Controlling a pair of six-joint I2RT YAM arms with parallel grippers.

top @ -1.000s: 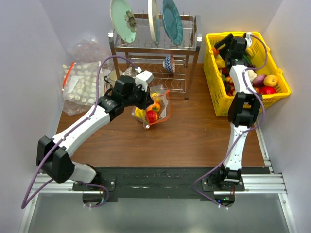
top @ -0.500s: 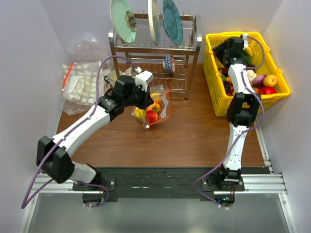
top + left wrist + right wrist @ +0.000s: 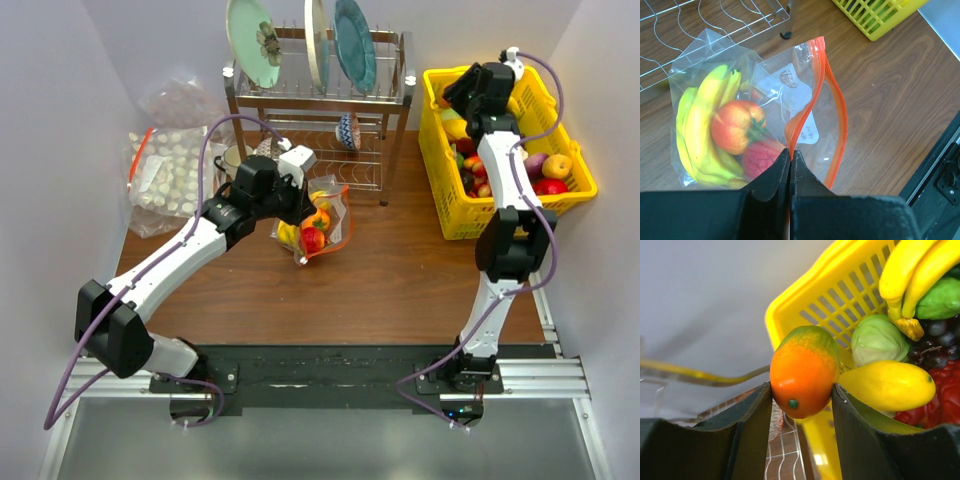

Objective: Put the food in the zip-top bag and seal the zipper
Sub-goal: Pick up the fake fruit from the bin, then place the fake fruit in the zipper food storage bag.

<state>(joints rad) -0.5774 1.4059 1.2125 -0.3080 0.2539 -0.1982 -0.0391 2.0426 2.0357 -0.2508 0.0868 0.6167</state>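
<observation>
The zip-top bag (image 3: pixel 771 75) lies on the wooden table by the dish rack, its mouth apart. Inside it are a yellow banana bunch (image 3: pixel 697 125), an orange-red fruit (image 3: pixel 735 125) and a red piece (image 3: pixel 760 160). My left gripper (image 3: pixel 790 152) is shut on the near strip of the orange zipper (image 3: pixel 840 115); in the top view it (image 3: pixel 300 205) sits at the bag (image 3: pixel 322 228). My right gripper (image 3: pixel 802 387) is shut on an orange-and-green fruit (image 3: pixel 802 365), held over the far left corner of the yellow basket (image 3: pixel 825 305). From above, that gripper (image 3: pixel 455 95) hangs over the basket's back.
The yellow basket (image 3: pixel 455 215) at the right holds several more fruits, among them a banana bunch (image 3: pixel 915 270), a yellow piece (image 3: pixel 890 385) and a pale green one (image 3: pixel 877 337). A dish rack (image 3: pixel 320 100) with plates stands at the back. A bag of pale lumps (image 3: pixel 165 175) lies at the left.
My right gripper closed on the orange-and-green fruit and lifted it out of the basket. The left arm and the bag have not moved.
</observation>
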